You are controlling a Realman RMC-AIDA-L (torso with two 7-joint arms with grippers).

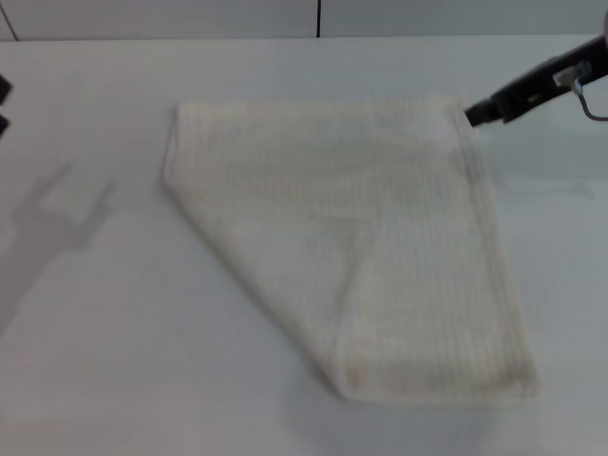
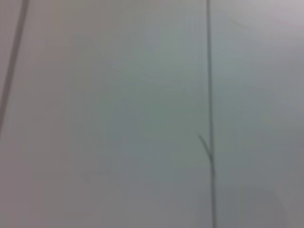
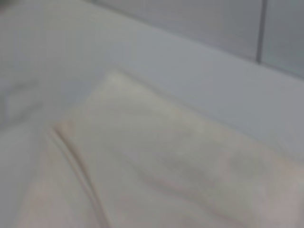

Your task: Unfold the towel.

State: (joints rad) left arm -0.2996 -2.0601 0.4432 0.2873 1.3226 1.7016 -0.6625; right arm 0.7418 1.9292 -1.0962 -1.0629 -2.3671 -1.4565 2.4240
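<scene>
The towel (image 1: pixel 351 237) is a cream-white waffle-weave cloth lying folded on the white table (image 1: pixel 104 361), with a diagonal fold edge on its left side and layered edges at the near right. It also covers the lower part of the right wrist view (image 3: pixel 166 171). My right gripper (image 1: pixel 475 114) reaches in from the far right, its dark tip at the towel's far right corner. My left gripper is only a dark sliver at the far left edge (image 1: pixel 4 104), well away from the towel; its shadow falls on the table. The left wrist view shows only wall panels.
The table's far edge meets a grey panelled wall (image 1: pixel 313 17). Bare table surface lies left of and in front of the towel.
</scene>
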